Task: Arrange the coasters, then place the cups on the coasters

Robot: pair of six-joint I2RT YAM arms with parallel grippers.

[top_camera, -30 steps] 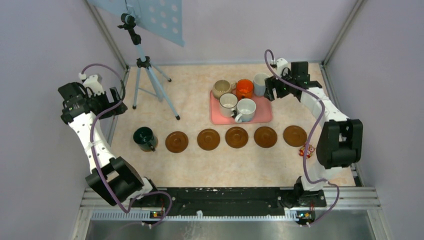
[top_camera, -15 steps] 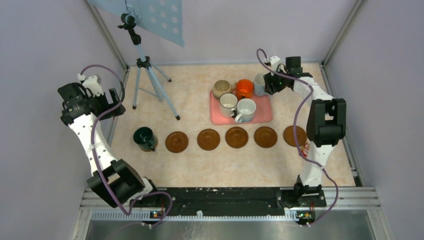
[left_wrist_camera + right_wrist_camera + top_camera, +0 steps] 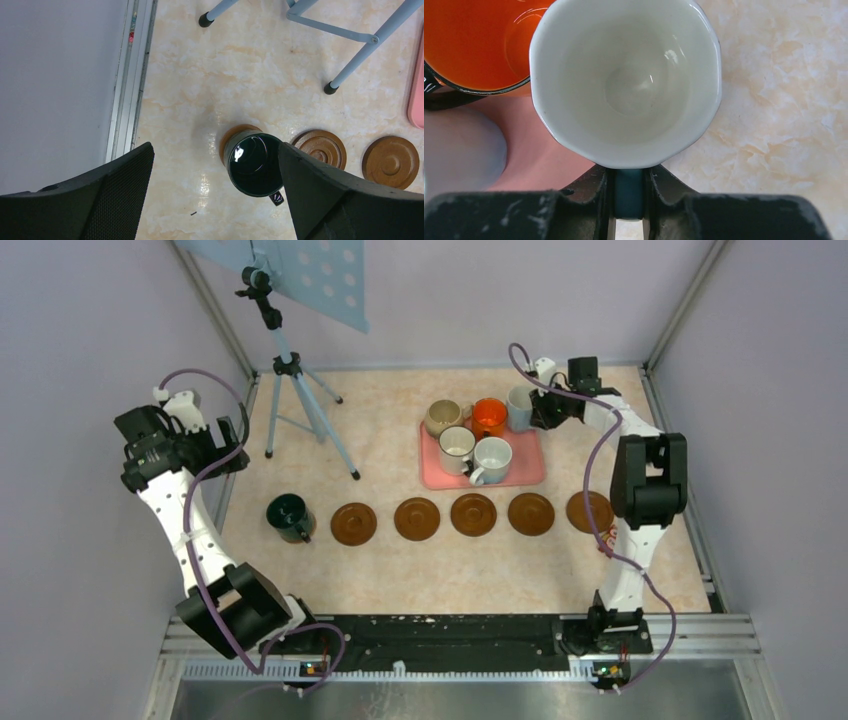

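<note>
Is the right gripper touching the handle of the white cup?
Touching. In the right wrist view, the right gripper has its jaws closed on both sides of the handle of the white cup.

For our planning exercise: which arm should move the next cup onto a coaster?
Right: the right gripper is shut on the handle of the pale cup; the left gripper hangs open near the green cup.
</note>
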